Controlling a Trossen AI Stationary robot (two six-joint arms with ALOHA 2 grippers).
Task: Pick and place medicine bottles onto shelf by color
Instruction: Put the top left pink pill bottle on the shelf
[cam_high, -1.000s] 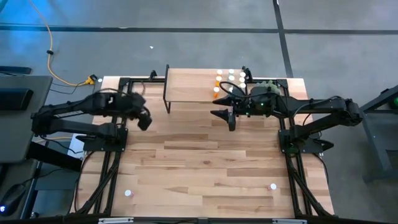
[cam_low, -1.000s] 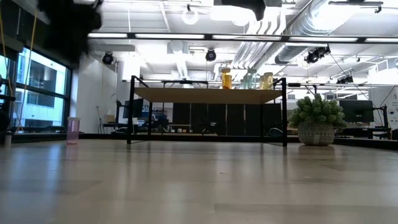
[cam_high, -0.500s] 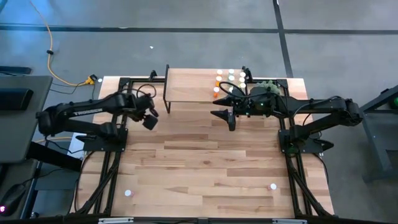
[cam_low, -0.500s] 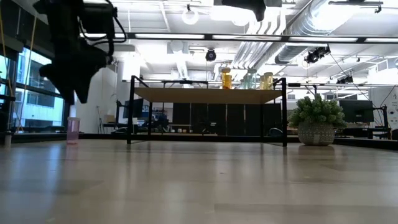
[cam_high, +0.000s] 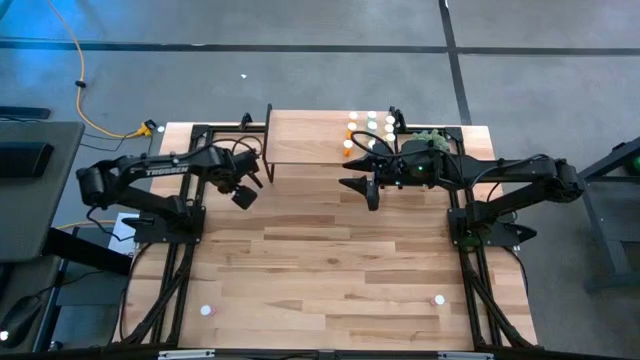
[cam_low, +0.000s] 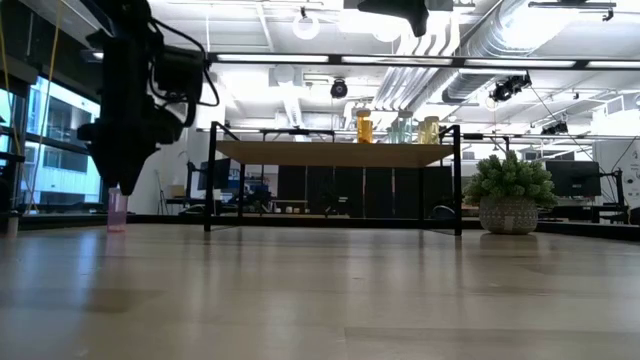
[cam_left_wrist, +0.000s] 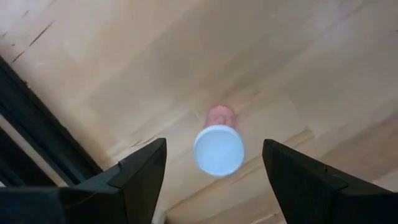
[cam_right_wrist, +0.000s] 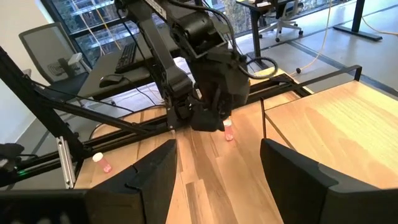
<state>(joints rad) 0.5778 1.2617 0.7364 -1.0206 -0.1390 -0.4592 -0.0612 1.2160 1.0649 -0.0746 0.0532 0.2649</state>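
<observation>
The left pincer (cam_left_wrist: 214, 180) was held wide open and empty directly above a pink medicine bottle (cam_left_wrist: 218, 147), so that the white cap was framed between its two fingers; this placing was judged to be the preparation for a descent and a grasp from above. The bottle stood upright on the counter (cam_high: 330, 260), near the left end of the shelf (cam_high: 310, 140) and apart from it. In the low view the same bottle (cam_low: 118, 210) was seen as a small pale pink cylinder, partly hidden under the dark left arm.

The right pincer (cam_high: 362, 186) was kept open and empty as well, hanging just in front of the shelf on its right part, and it seemed to be only waiting there. On the right end of the shelf top a group of bottles (cam_high: 368, 130) was already set: orange ones and pale yellowish or greenish ones, all with white caps, apparently grouped by colour. Two more pink bottles were left on the counter: one at the near left (cam_high: 207, 310) and one at the near right (cam_high: 438, 299).
</observation>
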